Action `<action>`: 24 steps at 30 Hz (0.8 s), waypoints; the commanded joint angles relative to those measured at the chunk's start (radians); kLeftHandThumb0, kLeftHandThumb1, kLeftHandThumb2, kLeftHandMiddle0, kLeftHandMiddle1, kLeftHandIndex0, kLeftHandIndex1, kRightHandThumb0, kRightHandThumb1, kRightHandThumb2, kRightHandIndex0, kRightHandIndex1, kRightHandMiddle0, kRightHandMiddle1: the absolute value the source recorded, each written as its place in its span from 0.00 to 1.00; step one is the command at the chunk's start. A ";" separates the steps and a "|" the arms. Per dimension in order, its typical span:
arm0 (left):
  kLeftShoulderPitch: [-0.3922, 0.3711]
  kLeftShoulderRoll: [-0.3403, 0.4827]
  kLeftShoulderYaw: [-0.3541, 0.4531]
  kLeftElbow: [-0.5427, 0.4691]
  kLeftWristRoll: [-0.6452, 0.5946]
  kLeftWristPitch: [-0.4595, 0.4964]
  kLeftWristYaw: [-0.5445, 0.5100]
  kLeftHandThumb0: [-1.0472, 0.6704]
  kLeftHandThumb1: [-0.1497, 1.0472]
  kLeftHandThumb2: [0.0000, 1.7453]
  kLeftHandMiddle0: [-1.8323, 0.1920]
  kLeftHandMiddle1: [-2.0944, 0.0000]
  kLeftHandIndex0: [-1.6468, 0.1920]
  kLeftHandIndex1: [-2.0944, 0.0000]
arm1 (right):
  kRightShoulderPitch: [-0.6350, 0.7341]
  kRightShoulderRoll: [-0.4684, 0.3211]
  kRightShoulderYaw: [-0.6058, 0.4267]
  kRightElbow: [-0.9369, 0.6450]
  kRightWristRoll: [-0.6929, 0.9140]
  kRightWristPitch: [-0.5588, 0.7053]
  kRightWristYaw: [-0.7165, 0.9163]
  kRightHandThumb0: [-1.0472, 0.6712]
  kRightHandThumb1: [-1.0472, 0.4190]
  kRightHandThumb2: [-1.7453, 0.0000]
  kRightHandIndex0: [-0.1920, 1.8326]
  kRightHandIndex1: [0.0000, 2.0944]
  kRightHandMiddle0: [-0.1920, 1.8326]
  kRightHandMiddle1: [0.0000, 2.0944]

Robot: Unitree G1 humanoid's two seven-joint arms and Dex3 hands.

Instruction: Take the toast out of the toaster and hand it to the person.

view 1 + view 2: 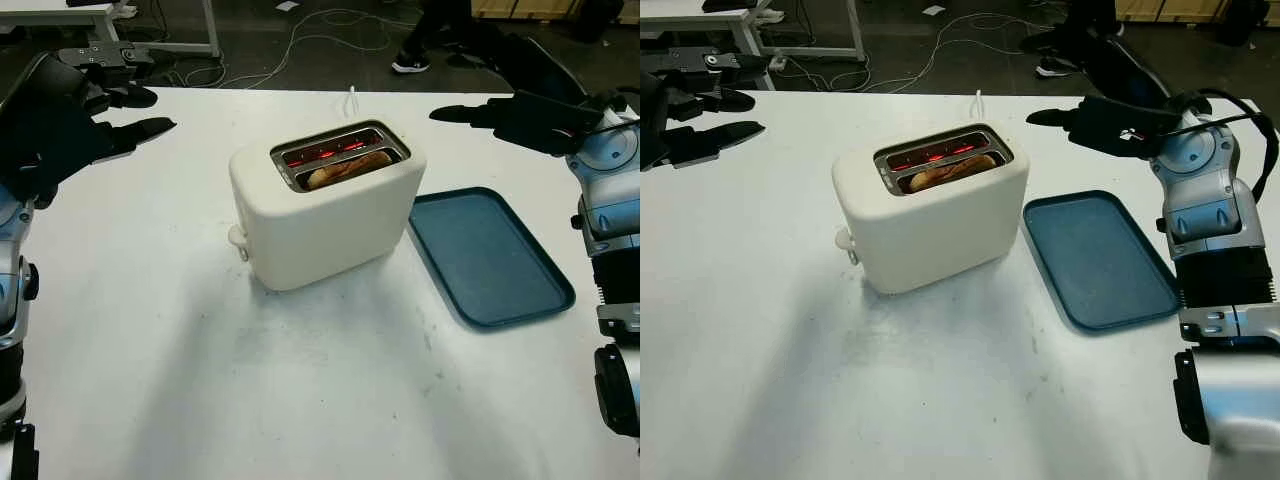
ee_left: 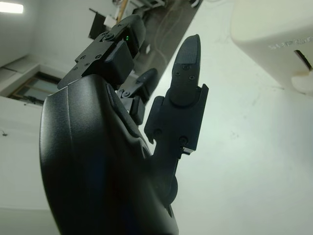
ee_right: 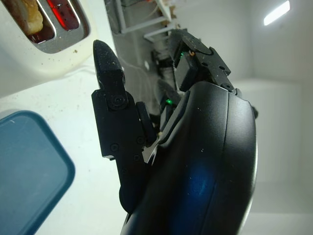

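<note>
Head views: cream toaster [image 1: 325,205] mid-table on the white table [image 1: 200,380], toast [image 1: 345,167] sitting down in the front slot, elements glowing red behind it. Blue tray [image 1: 488,255] just beside the toaster on its right. Left hand [image 1: 60,125] raised at the far left, well apart from the toaster, holding nothing, fingers extended. Right hand [image 1: 1110,120] up beyond the tray, also holding nothing.

Left wrist view: fingers [image 2: 188,68] straight, toaster side nearby.

Right wrist view: fingers [image 3: 110,78] straight, near the slots, toast [image 3: 27,14] inside.
</note>
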 commanded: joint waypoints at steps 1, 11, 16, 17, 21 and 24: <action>0.013 0.013 0.000 -0.012 0.013 -0.001 -0.005 0.40 0.89 0.08 0.73 0.68 0.57 0.98 | 0.009 -0.016 -0.006 -0.021 0.001 0.005 0.001 0.40 0.09 0.99 0.16 0.28 0.25 0.12; 0.015 0.003 0.006 -0.008 0.002 -0.004 -0.002 0.41 0.89 0.09 0.74 0.68 0.57 0.98 | 0.023 -0.010 -0.021 -0.044 0.026 0.031 0.016 0.39 0.09 0.98 0.16 0.25 0.26 0.10; 0.017 0.001 0.008 -0.013 0.002 0.001 0.001 0.40 0.89 0.08 0.74 0.68 0.57 0.98 | 0.026 -0.011 -0.019 -0.050 0.022 0.029 0.012 0.41 0.09 0.99 0.16 0.24 0.27 0.09; 0.017 0.002 0.007 -0.012 0.006 -0.005 0.001 0.40 0.89 0.09 0.74 0.68 0.57 0.98 | 0.026 -0.014 -0.016 -0.051 0.016 0.027 0.011 0.42 0.09 0.99 0.16 0.24 0.27 0.09; 0.020 0.001 0.007 -0.011 0.010 -0.007 0.005 0.41 0.89 0.09 0.74 0.67 0.57 0.98 | 0.027 -0.014 -0.012 -0.050 0.006 0.021 0.006 0.41 0.09 0.98 0.18 0.24 0.27 0.08; 0.018 0.002 0.007 -0.009 0.008 -0.009 0.003 0.40 0.89 0.09 0.74 0.67 0.57 0.98 | 0.028 -0.012 -0.010 -0.056 -0.001 0.026 0.003 0.40 0.09 0.98 0.19 0.23 0.28 0.08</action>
